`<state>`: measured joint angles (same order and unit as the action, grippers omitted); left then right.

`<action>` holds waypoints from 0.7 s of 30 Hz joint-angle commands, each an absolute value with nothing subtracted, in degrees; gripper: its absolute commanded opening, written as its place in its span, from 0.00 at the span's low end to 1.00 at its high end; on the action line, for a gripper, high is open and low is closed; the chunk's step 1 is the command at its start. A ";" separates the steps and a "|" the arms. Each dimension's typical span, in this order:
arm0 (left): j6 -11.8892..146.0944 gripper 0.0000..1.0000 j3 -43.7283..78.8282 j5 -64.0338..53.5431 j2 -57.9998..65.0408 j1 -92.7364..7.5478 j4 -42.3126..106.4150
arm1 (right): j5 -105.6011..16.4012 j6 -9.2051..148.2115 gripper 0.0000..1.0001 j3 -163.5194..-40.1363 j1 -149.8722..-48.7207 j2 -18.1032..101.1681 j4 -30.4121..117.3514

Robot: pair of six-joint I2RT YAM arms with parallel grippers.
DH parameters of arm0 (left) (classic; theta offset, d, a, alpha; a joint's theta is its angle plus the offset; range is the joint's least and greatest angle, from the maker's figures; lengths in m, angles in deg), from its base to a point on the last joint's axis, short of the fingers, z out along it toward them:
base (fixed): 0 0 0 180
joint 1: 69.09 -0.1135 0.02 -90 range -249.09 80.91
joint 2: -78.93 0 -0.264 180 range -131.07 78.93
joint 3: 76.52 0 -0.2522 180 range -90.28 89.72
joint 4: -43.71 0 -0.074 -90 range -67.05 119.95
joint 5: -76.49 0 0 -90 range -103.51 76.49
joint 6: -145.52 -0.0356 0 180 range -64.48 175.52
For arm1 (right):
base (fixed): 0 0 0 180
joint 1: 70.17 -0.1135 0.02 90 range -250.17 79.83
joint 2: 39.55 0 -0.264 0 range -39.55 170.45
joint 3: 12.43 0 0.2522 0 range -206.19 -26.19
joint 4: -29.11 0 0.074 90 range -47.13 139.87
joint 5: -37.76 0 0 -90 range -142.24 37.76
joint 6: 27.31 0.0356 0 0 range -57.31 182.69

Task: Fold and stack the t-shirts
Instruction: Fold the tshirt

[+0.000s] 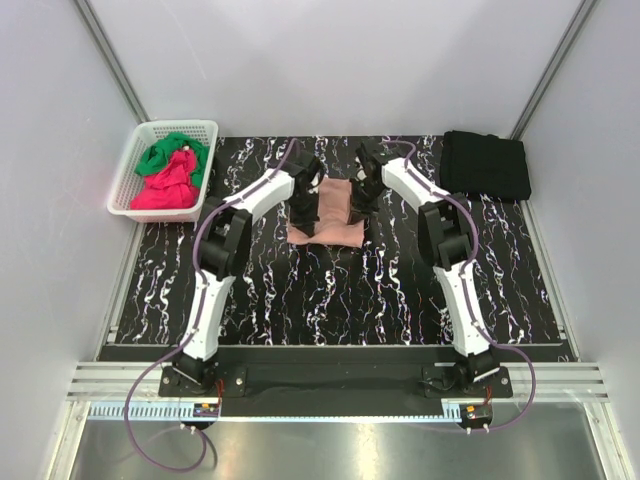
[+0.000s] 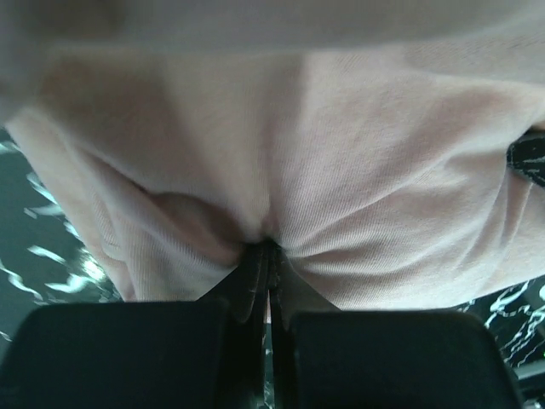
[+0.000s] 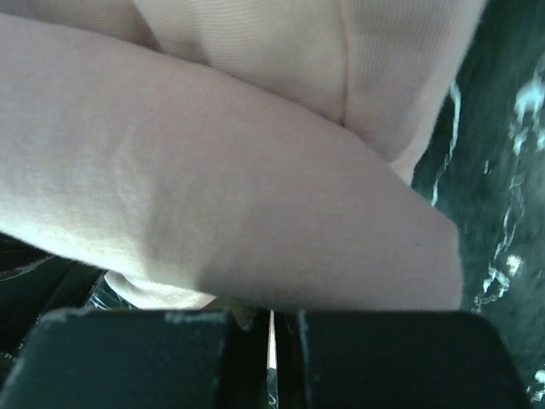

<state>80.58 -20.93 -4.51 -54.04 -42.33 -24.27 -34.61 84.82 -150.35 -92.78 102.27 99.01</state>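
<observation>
The salmon-pink t-shirt (image 1: 327, 222) lies partly folded mid-table, its far part lifted between both arms. My left gripper (image 1: 304, 203) is at its left edge. In the left wrist view that gripper (image 2: 266, 249) is shut, pinching a puckered bunch of the pink cloth (image 2: 341, 170). At the shirt's right edge, my right gripper (image 1: 359, 198) is also shut. In the right wrist view a rolled fold of the shirt (image 3: 238, 196) hides the tips of that gripper (image 3: 271, 312). A folded black t-shirt (image 1: 486, 164) lies at the back right. Green (image 1: 172, 152) and magenta-red (image 1: 166, 188) t-shirts fill the basket.
A white mesh basket (image 1: 128, 177) stands at the back left, beside the black marbled mat (image 1: 330, 300). Grey walls close in on the left, back and right. Both arm bases are bolted to the rail (image 1: 330, 378) at the near edge.
</observation>
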 commanded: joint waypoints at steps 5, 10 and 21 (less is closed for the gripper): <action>82.85 0.00 -11.89 -6.65 -47.21 -38.86 -22.61 | -35.01 84.13 0.00 -133.26 -95.39 90.73 94.65; 85.49 0.00 -2.76 -5.95 -38.61 -36.23 -21.12 | -34.66 85.62 0.00 -123.69 -96.88 84.48 92.80; 93.74 0.00 14.82 -6.74 -19.17 -26.39 -19.36 | -36.59 93.88 0.00 -104.87 -104.44 63.91 88.84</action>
